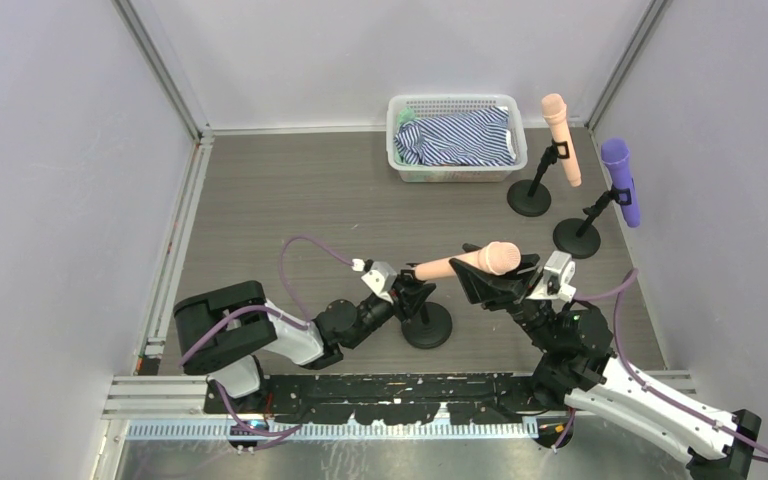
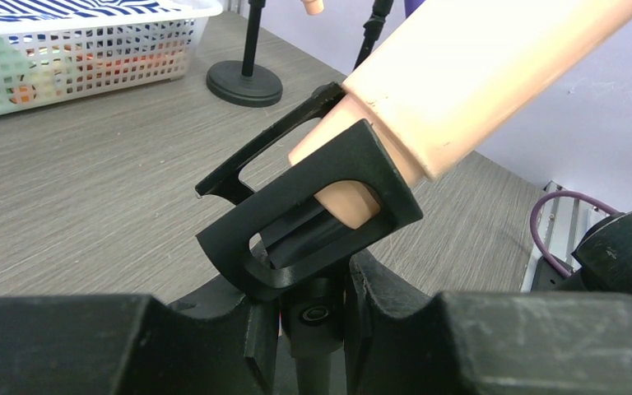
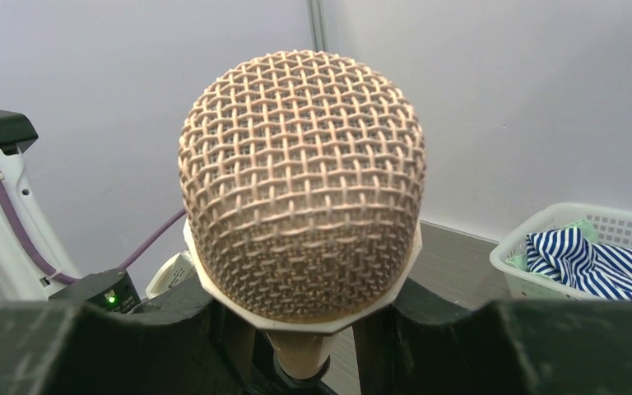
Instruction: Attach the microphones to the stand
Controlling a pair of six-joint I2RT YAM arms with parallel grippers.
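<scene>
The top view alone takes in the whole grey desk [image 1: 290, 190]. A white basket [image 1: 450, 101] of striped cloth [image 1: 465, 135] sits at its far edge. Right of the basket, the back stand [image 1: 530, 198] carries the mounted peach microphone [image 1: 560, 135] and the side stand [image 1: 576, 238] carries the purple microphone [image 1: 621, 180]. Both microphones are tilted with their heads up.

Closer to the arms, the near stand [image 1: 427, 326] sits between the two grippers. The held peach microphone [image 1: 455, 265] lies nearly level above it, with its head toward the right arm.

The left wrist view shows what the top view hides. The narrow end of that microphone's handle sits inside the loop of the black clip [image 2: 321, 214]. The left gripper [image 2: 313, 309] has its jaws narrow, pinching the near stand's post just under the clip.

Only the right wrist view shows the woven mesh of the microphone's head, which fills the middle of the frame. There the right gripper [image 3: 300, 333] has its jaws closed on the body just below the head.
</scene>
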